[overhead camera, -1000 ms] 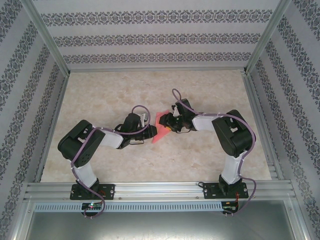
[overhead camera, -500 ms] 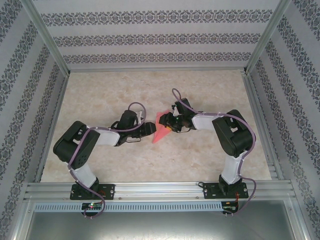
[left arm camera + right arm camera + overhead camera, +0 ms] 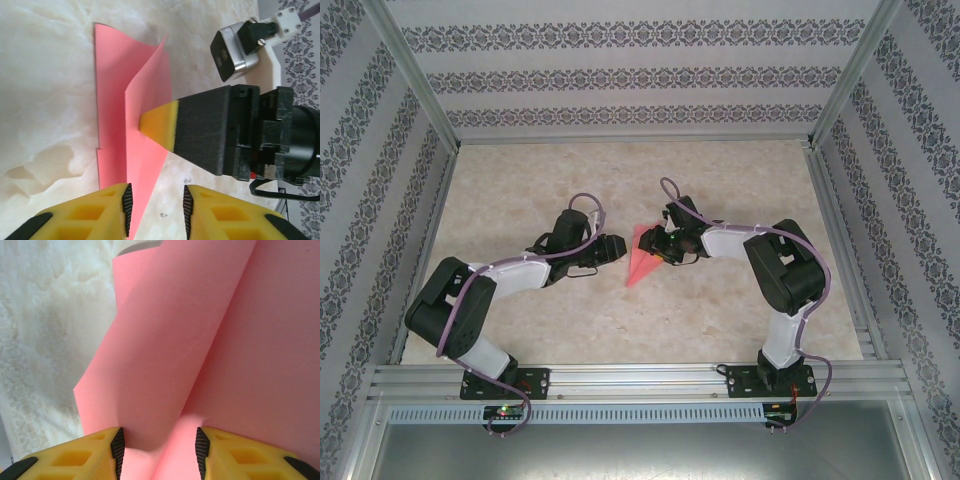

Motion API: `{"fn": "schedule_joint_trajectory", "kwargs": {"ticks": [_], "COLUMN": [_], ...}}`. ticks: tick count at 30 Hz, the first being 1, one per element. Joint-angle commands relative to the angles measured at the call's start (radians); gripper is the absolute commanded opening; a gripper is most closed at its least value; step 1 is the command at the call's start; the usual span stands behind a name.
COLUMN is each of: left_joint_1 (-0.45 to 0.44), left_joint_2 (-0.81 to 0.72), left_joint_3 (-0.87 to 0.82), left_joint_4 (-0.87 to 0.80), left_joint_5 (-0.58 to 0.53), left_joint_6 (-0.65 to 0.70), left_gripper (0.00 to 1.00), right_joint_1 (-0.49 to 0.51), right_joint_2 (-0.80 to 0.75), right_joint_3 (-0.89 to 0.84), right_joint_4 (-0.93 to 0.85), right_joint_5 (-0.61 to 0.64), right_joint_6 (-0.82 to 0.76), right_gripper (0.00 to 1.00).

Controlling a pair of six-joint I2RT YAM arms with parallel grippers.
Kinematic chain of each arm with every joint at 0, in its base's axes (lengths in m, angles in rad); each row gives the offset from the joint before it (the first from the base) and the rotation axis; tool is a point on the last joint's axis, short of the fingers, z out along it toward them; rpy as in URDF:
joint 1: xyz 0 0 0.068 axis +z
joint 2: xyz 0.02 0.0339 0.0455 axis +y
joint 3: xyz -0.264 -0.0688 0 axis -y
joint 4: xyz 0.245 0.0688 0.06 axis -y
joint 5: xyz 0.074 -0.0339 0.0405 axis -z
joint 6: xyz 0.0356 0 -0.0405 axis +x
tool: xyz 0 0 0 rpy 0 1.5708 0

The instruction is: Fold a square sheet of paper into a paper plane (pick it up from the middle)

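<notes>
Walls w/ grey floral-stripe wallpaper stand on three sides, alu frame posts at the corners; pale marbled table (image 3: 520, 330) below. Pink-red paper sheet (image 3: 642, 262) lies about mid-table, partly folded into a narrow pointed shape, tip toward the near side, one flap standing up along a crease.

Left claw (image 3: 618, 250) sits just left of the sheet, raised over the table. In left wrist view its yellow fingers (image 3: 105, 215) are partway apart w/ black ribbed pads; the sheet's edge (image 3: 145, 165) runs into the gap beside one pad, not pinched.

Right claw (image 3: 655, 250) is on the sheet's far-right part. Left wrist view shows one yellow fingertip (image 3: 160, 125) touching the paper at the crease. In right wrist view the claw (image 3: 159, 445) is approx half open, a raised fold of the sheet (image 3: 210, 340) lying between the fingers; can't tell if it actually grips.
</notes>
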Motion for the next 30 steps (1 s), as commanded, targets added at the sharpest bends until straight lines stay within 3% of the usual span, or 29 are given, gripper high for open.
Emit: {"fn": "schedule_joint_trajectory", "kwargs": {"ticks": [1,9,19,30], "left_joint_1": [-0.010,-0.030,-0.036,-0.046], "left_joint_2": [0.047,0.121,0.194,0.238], "left_joint_3": [0.023,0.053,0.085,0.092], "left_joint_4": [0.023,0.093,0.097,0.086], "left_joint_5": [0.045,0.090,0.120,0.136], "left_joint_6": [-0.031,-0.067,-0.064,-0.063], "left_gripper": [0.33,0.25,0.16,0.13], "right_joint_1": [0.010,0.024,0.032,0.036], "right_joint_2": [0.049,0.075,0.112,0.146], "right_joint_3": [-0.004,0.024,0.062,0.090], "right_joint_4": [-0.135,-0.198,-0.255,-0.296], "right_joint_5": [0.088,0.113,0.112,0.112], "right_joint_6": [-0.028,-0.046,-0.072,-0.084], "right_gripper": [0.41,0.35,0.37,0.40]}}
